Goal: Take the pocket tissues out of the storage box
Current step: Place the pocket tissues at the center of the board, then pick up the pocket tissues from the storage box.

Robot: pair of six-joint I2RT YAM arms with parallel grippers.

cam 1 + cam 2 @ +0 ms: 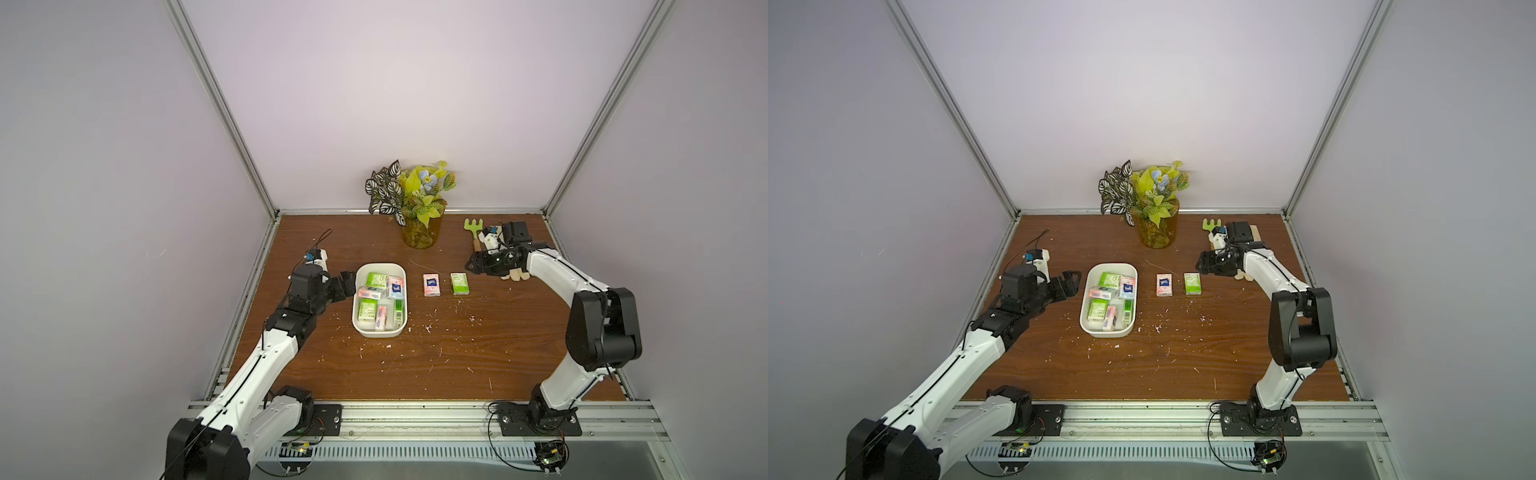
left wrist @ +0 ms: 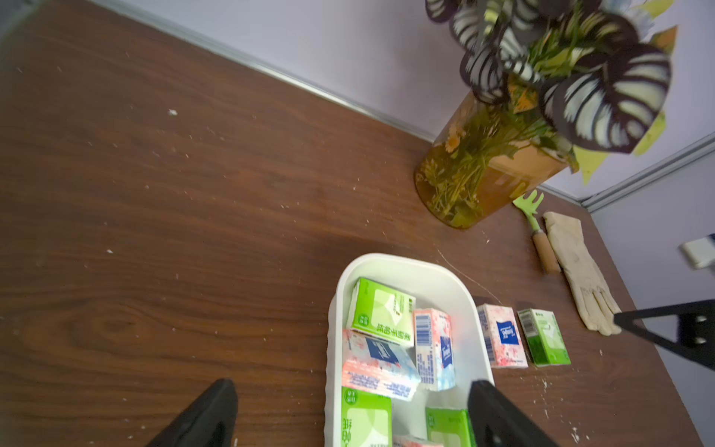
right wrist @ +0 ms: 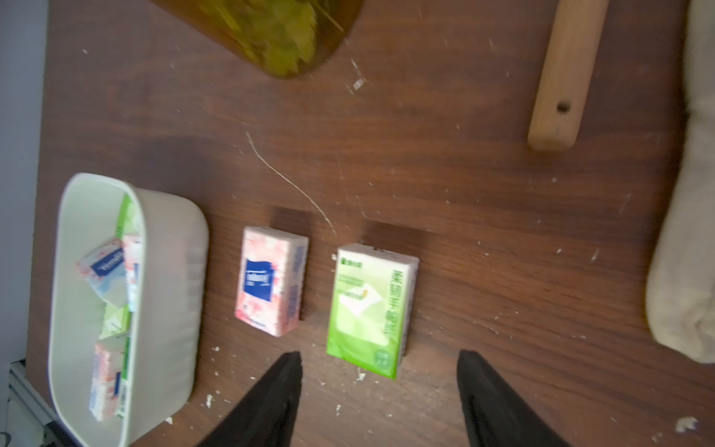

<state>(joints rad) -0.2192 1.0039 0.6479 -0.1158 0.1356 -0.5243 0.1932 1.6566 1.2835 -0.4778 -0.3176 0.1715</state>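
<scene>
Beside the storage box [image 2: 402,260], one pink packet [image 2: 503,336] reads Tempo

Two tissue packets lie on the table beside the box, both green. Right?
No: one is a green packet; the other is a pink packet with a blue patch. The right wrist view shows both on the table beside the storage box.

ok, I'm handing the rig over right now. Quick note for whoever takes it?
Left hand: open, empty, beside the storage box.
Right hand: open, empty, just clear of the green packet.
Done: two out on the table, the pink packet and the green one, side by side.
Left: six packets in the box, by my count.
</scene>
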